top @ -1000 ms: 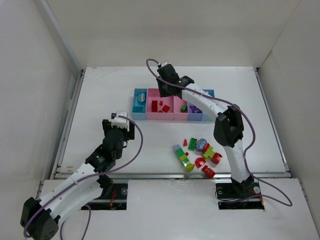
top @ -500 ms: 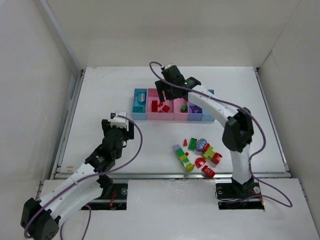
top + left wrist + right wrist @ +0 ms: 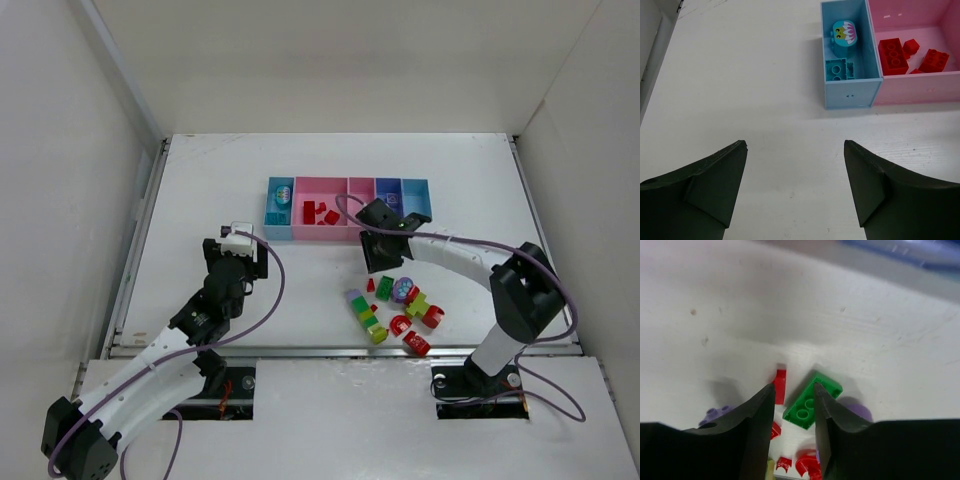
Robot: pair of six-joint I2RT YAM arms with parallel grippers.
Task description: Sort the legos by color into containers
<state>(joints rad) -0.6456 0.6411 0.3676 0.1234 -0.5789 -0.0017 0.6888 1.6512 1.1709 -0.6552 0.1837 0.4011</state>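
The containers (image 3: 315, 234) are a joined row of bins at the table's middle back. The light blue end bin (image 3: 850, 95) holds teal pieces (image 3: 840, 70). The wide pink bin (image 3: 920, 92) holds red bricks (image 3: 894, 52). Loose legos lie near the front right: a green brick (image 3: 385, 288), a purple round piece (image 3: 404, 290), red arches (image 3: 400, 325) and a stacked cluster (image 3: 367, 315). My right gripper (image 3: 377, 266) hangs just behind this pile. Its jaws (image 3: 793, 386) stand narrowly open and hold nothing. The green brick (image 3: 812, 400) and a small red piece (image 3: 780, 386) lie below them. My left gripper (image 3: 795, 145) is open and empty over bare table.
White walls enclose the table on the left, back and right. A metal rail (image 3: 340, 350) runs along the near edge, behind the arm bases. The left arm (image 3: 243, 245) sits left of the bins, apart from them.
The right gripper has come back from above the pink bins to the loose pile, and its jaws now stand slightly wider apart. The left arm has not moved.
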